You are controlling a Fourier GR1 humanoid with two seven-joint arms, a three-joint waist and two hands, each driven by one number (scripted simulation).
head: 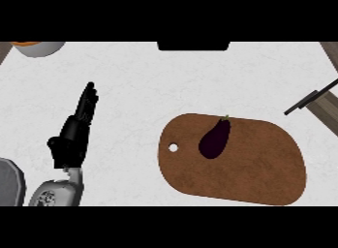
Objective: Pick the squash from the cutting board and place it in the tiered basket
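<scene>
Resting at the lower left of the white speckled counter (171,77), the robot's black left hand (75,133) stands with its fingers straight and pointing up the view, released and holding nothing, its grey forearm (54,193) entering from the bottom edge. Beside the forearm, at the far left edge, a rounded grey object (0,181) is partly cut off; what it is cannot be told. In the upper left corner a pale round bowl with an orange inside (37,47) sits on the counter, also cut by the frame. At top centre a dark rectangular shape (192,46) breaks the counter's far edge. Right of centre lies the brown rounded wooden cutting board (250,169), a small hole near its left rim. On the board's upper left part lies the dark purple elongated vegetable with a small green stem (216,138), which looks like an eggplant rather than a squash; it lies tilted, stem end toward the upper right, well apart from the left hand and touched by nothing. At the right edge, black bars and wooden slats of a rack-like frame (329,104) reach into view, apart from the board. The right hand shows nowhere in the head view
</scene>
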